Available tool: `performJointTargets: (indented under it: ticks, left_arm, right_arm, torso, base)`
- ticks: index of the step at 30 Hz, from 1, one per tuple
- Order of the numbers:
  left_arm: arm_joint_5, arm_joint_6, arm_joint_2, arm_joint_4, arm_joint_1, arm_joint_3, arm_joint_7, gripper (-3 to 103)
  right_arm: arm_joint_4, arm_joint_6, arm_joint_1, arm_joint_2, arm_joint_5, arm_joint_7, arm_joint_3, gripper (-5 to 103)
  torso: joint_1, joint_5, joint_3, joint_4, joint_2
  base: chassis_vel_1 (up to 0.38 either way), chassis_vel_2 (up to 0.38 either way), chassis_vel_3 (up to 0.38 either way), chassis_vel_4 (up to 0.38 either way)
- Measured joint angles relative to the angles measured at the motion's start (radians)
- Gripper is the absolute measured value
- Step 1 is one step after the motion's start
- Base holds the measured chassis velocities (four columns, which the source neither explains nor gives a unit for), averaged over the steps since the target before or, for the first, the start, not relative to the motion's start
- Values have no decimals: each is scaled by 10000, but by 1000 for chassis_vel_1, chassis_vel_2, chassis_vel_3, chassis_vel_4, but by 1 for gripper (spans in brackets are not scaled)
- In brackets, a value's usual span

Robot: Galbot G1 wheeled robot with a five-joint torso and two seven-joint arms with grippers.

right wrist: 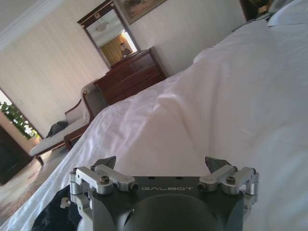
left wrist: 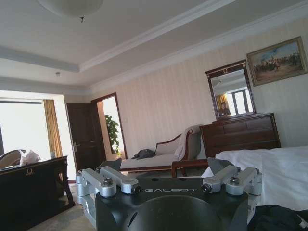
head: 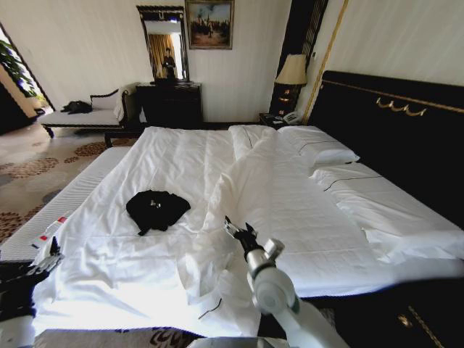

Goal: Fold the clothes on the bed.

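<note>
On bed, left of duvet's folded edge: black T-shirt bunched on rumpled white duvet. Right gripper above duvet edge, just right of shirt, jaws spread, empty. Left gripper at bed's near-left edge, fingers apart, empty.

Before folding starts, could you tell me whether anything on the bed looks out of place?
The black T-shirt lies crumpled in a heap on the bed, not spread flat, and the white duvet is bunched up beside it.
</note>
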Motion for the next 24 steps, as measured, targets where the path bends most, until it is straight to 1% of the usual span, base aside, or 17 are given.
performJointTargets:
  ticks: [1, 2, 4, 6, 8, 10, 11, 12, 15, 16, 19, 21, 22, 24]
  left_arm:
    - [1, -10, -27, -45, 30, -39, -5, 100]
    - [1, -10, -27, -45, 30, -39, -5, 100]
    - [2, -28, -88, -144, 90, -122, -17, 100]
    - [4, -44, -141, -214, 138, -165, -21, 100]
    - [12, -55, -162, -237, 151, -172, -25, 100]
    - [72, -77, -213, -300, 180, -175, -34, 100]
    - [72, -77, -213, -300, 180, -175, -34, 100]
    - [92, -89, -230, -321, 190, -175, -37, 100]
    - [170, -118, -285, -372, 214, -170, -41, 100]
    - [170, -118, -285, -372, 214, -170, -41, 100]
    - [261, -137, -336, -401, 227, -127, -46, 100]
    - [318, -144, -365, -421, 234, -94, -48, 100]
    - [318, -144, -365, -421, 234, -94, -48, 100]
    - [376, -153, -396, -430, 236, -56, -51, 100]
  right_arm:
    - [6, -158, 304, -108, 293, 171, -137, 100]
    - [6, -158, 304, -108, 293, 171, -137, 100]
    - [145, -592, 787, -325, 835, 616, -478, 100]
    - [265, -1002, 940, -429, 1077, 1006, -840, 100]
    - [277, -1108, 935, -445, 1089, 1091, -962, 100]
    - [191, -1240, 732, -403, 829, 1144, -1347, 100]
    - [191, -1240, 732, -403, 829, 1144, -1347, 100]
    - [119, -1240, 635, -337, 634, 1115, -1452, 100]
    - [-5, -1173, 423, -29, 91, 825, -1704, 100]
    - [-5, -1173, 423, -29, 91, 825, -1704, 100]
    - [-19, -1098, 447, 346, -183, 643, -1851, 100]
    - [-117, -964, 503, 474, -546, 411, -1947, 100]
    - [-117, -964, 503, 474, -546, 411, -1947, 100]
    - [-271, -810, 542, 527, -1056, 152, -2135, 100]
  torso:
    - [0, -1, 0, 2, 0]
    - [0, -1, 0, 2, 0]
    - [1, 0, 0, 0, -1]
    - [0, 0, 0, 0, 0]
    - [0, 0, 0, -1, 0]
    - [-1, 0, -1, -1, 0]
    - [-1, 0, -1, -1, 0]
    - [0, -1, -1, -2, 0]
    - [0, 0, -1, -2, 0]
    - [0, 0, -1, -2, 0]
    - [-1, -1, -1, -1, 0]
    - [-1, -1, -1, -1, 0]
    - [-1, -1, -1, -1, 0]
    - [0, -1, -1, -1, 0]
  base:
    - [0, 0, 0, 0]
    - [0, 0, 0, 0]
    - [0, 0, 0, 0]
    - [0, 0, 0, 0]
    - [0, 0, 0, 0]
    - [0, 0, 0, 0]
    - [0, 0, 0, 0]
    - [0, 0, 0, 0]
    - [0, 0, 0, 0]
    - [0, 0, 0, 0]
    - [0, 0, 0, 0]
    - [0, 0, 0, 0]
    - [0, 0, 0, 0]
    - [0, 0, 0, 0]
